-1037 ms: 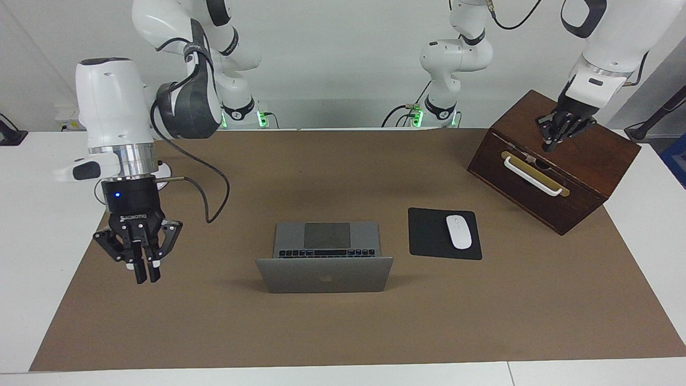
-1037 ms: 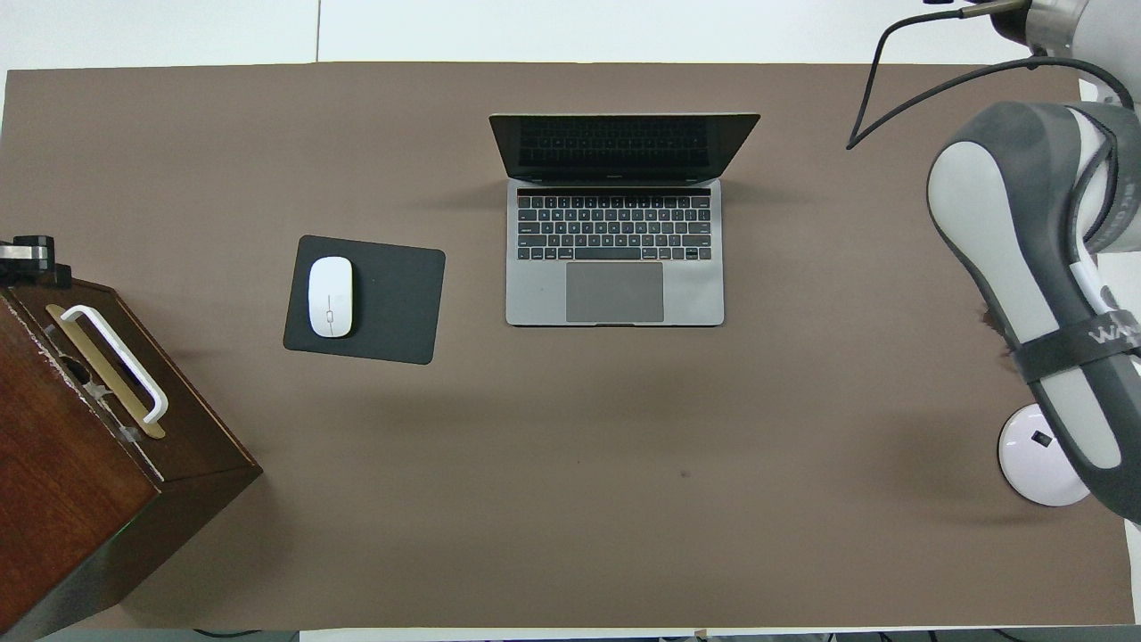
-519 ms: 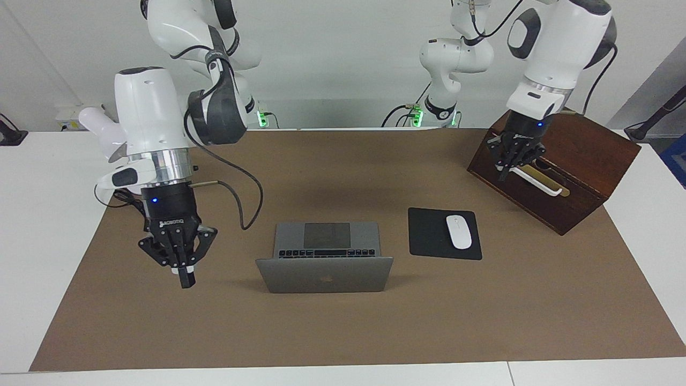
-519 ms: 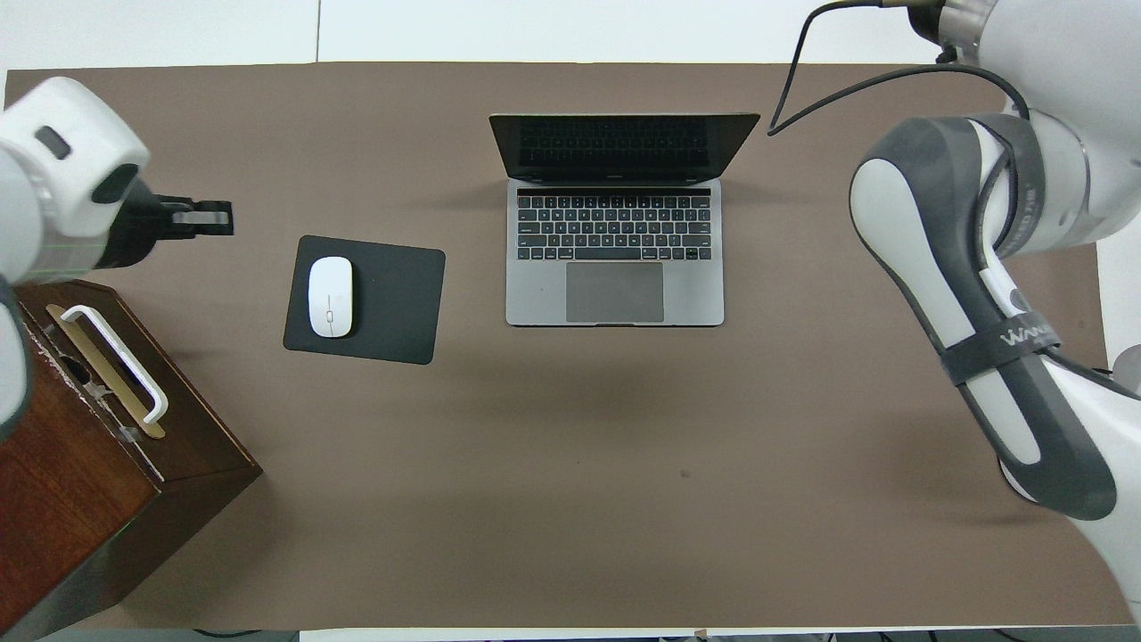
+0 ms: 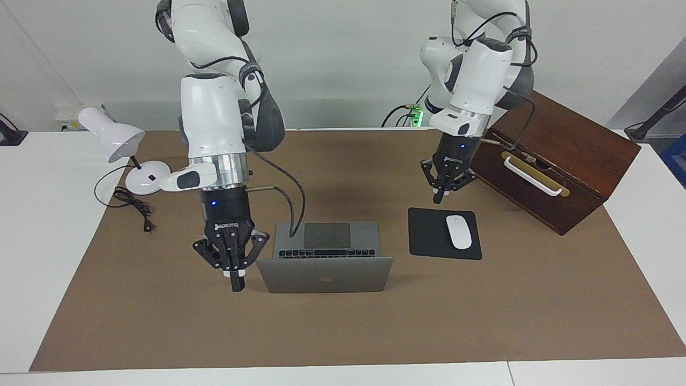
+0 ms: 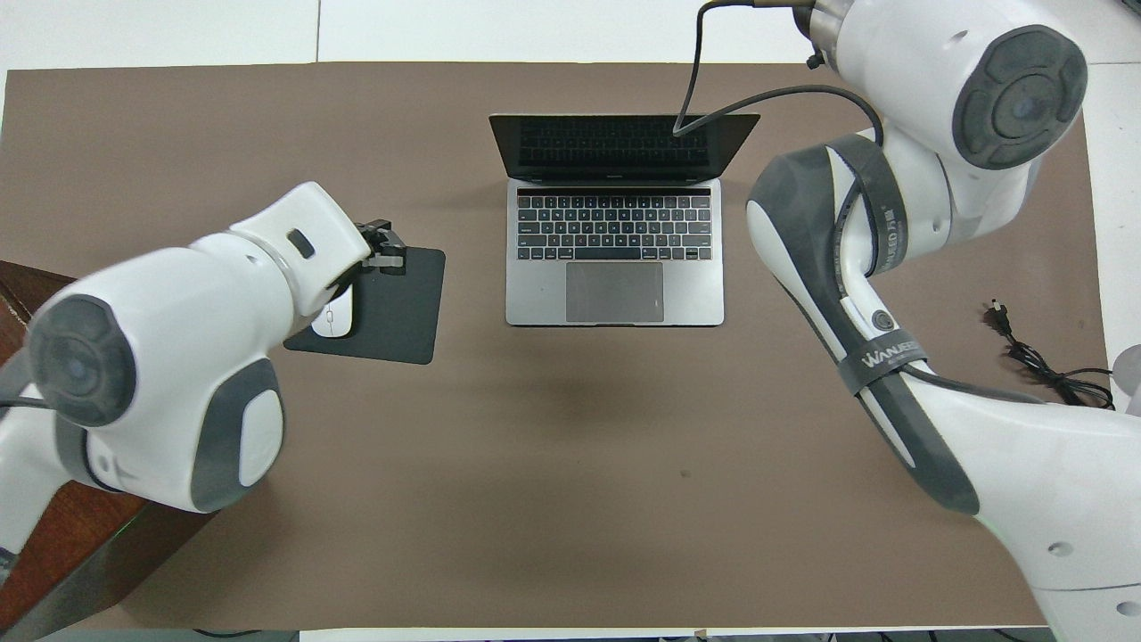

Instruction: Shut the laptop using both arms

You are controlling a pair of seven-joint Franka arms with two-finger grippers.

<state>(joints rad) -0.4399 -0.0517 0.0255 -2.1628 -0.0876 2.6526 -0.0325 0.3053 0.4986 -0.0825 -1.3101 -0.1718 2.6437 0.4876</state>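
Observation:
The silver-grey laptop (image 5: 324, 274) stands open in the middle of the brown mat, its lid upright and its keyboard (image 6: 615, 227) facing the robots. My right gripper (image 5: 236, 284) is shut and points down over the mat, just beside the lid's edge toward the right arm's end, well above the lid. Its fingers are outside the overhead view. My left gripper (image 5: 439, 199) is also shut and holds nothing. It hangs over the edge of the black mouse pad (image 5: 429, 236), beside the laptop. Its tips (image 6: 385, 250) show in the overhead view.
A white mouse (image 5: 459, 231) lies on the mouse pad. A dark wooden box (image 5: 568, 155) with a white handle sits toward the left arm's end. A white desk lamp (image 5: 112, 140) and its black cord (image 5: 134, 206) are at the right arm's end.
Both arms have swung in toward the laptop. The right gripper moved from the mat's end to beside the lid. The left gripper left the wooden box and came over the mouse pad.

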